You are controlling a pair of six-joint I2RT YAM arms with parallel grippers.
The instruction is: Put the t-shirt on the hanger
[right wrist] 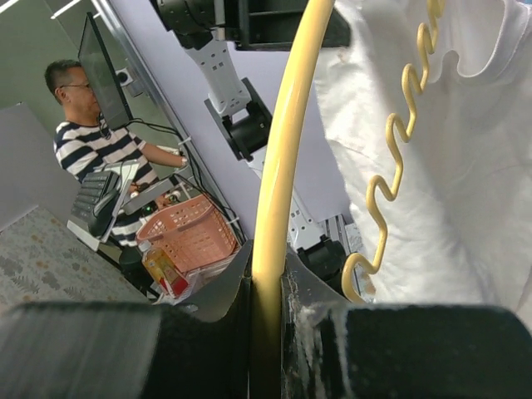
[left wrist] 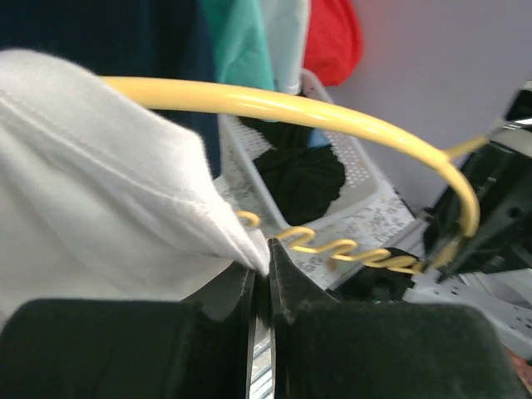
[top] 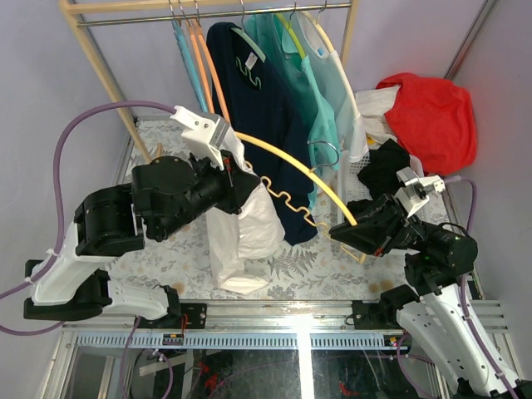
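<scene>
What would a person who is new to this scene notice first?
The pale yellow hanger arcs across the middle, gripped by the right pincer. The white t-shirt hangs at its left end, its edge pinched in the left pincer. A bright red cloth lies far right.

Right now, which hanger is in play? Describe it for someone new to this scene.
In front of the wooden clothes rack, over the patterned table, hangs a white t-shirt. The pale yellow hanger runs from it to the right hand. Unlike the orange hangers, it is off the rail, held in mid-air.
</scene>
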